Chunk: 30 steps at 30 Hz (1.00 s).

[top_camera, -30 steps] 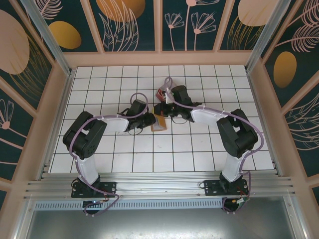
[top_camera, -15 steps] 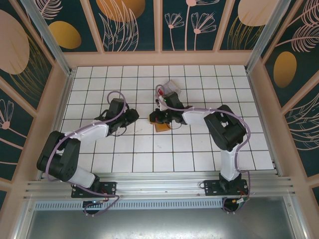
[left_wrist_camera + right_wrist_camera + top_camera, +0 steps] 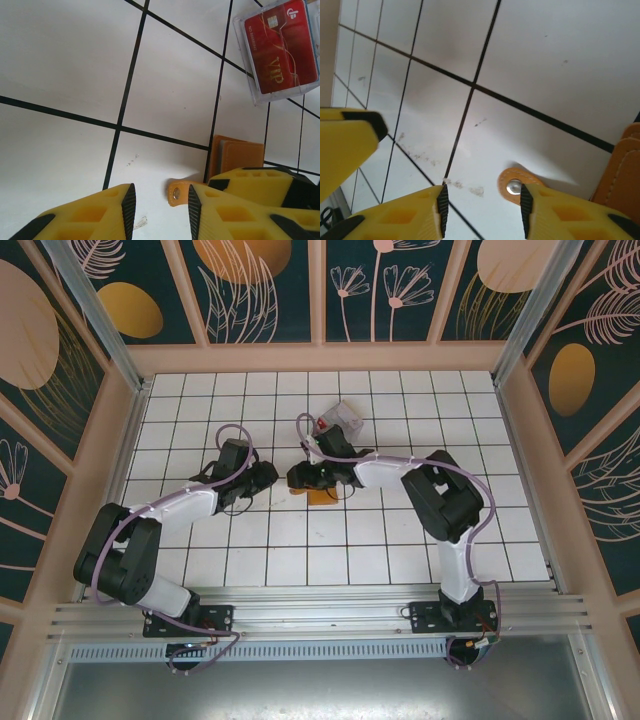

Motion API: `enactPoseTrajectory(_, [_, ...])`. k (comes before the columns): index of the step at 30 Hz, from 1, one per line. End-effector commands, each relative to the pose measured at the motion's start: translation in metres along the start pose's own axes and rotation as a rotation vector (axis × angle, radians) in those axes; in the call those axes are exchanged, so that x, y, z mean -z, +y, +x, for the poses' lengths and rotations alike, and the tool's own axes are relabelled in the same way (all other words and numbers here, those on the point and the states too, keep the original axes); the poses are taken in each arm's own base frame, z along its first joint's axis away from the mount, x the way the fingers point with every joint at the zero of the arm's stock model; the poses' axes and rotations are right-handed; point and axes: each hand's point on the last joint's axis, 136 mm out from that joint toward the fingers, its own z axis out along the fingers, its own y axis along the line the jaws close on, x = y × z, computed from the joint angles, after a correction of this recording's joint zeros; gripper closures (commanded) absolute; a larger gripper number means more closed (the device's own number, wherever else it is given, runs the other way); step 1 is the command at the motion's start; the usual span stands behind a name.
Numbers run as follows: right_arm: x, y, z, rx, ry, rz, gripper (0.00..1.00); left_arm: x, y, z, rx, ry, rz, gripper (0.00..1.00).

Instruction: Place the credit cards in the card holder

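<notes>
Left gripper [image 3: 160,207]: jaws held apart, nothing between them; bare tile [image 3: 65,50] ahead.
Right gripper [image 3: 482,212]: jaws parted, empty; snap tab [image 3: 514,186] just ahead.
Card holder [image 3: 322,497]: laid flat mid-table, close beside both grippers, with the walls [image 3: 112,465] well apart.
Credit card [image 3: 280,47]: red, lying in the clear box [image 3: 249,60] beyond the holder.

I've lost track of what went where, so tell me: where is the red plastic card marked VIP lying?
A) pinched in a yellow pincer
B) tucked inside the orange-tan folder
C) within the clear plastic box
C: in the left wrist view the red plastic card marked VIP lies flat within the walls of the clear plastic box, apart from the orange-tan wallet-like card holder.
</notes>
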Motion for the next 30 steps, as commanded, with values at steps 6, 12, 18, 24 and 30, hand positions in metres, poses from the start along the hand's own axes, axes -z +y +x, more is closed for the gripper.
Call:
enactPoseTrajectory(6, [0.078,0.058,-0.050,0.106,-0.144,-0.055,0.50,0.010,-0.034,-0.013,-0.079,0.002,0.110,0.65])
enactPoseTrajectory(12, [0.105,-0.005,-0.052,-0.011,-0.212,0.047,0.50,0.015,-0.067,-0.012,-0.145,0.022,0.206,0.67])
enactPoseTrajectory(18, [0.112,-0.069,-0.028,-0.127,-0.208,0.132,0.51,0.005,-0.110,0.003,-0.265,0.066,0.207,0.67])
enactPoseTrajectory(24, [0.102,-0.088,-0.012,-0.152,-0.176,0.163,0.52,-0.017,-0.138,0.029,-0.322,0.134,0.199,0.68])
enactPoseTrajectory(30, [0.093,-0.092,-0.005,-0.173,-0.157,0.147,0.51,-0.046,-0.114,0.055,-0.306,0.215,0.114,0.69])
